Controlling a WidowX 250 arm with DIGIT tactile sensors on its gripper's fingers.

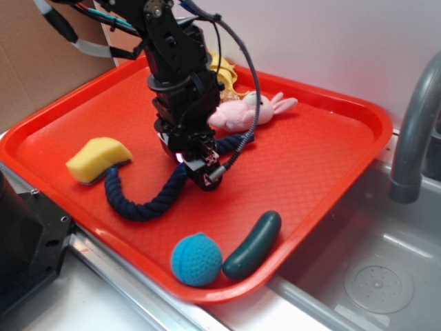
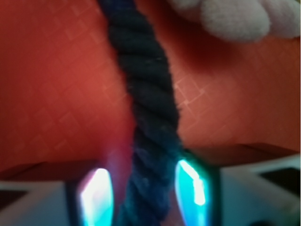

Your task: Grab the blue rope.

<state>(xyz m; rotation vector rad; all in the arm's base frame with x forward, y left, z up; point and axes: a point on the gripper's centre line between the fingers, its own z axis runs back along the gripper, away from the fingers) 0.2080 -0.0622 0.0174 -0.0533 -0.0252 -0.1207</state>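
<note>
The exterior view shows a red tray [image 1: 324, 158] next to a gray sink [image 1: 386, 276]. The black gripper [image 1: 196, 165] is low over the middle of the tray. The blue rope [image 1: 141, 203] lies wavy on the tray and runs right under the gripper. 1 end of the rope is just beside the yellow sponge [image 1: 96, 158]. A pink bunny toy [image 1: 248, 114] lies behind the gripper. A light blue ball [image 1: 196, 260] and a dark green toy [image 1: 253, 245] sit close together near the front rim. In the wrist view, the blue rope [image 2: 148, 117] goes between the 2 fingers [image 2: 96, 195]. The right finger touches the rope. A small gap shows on the left side, so the gripper is not squeezed tight on the rope yet.
</note>
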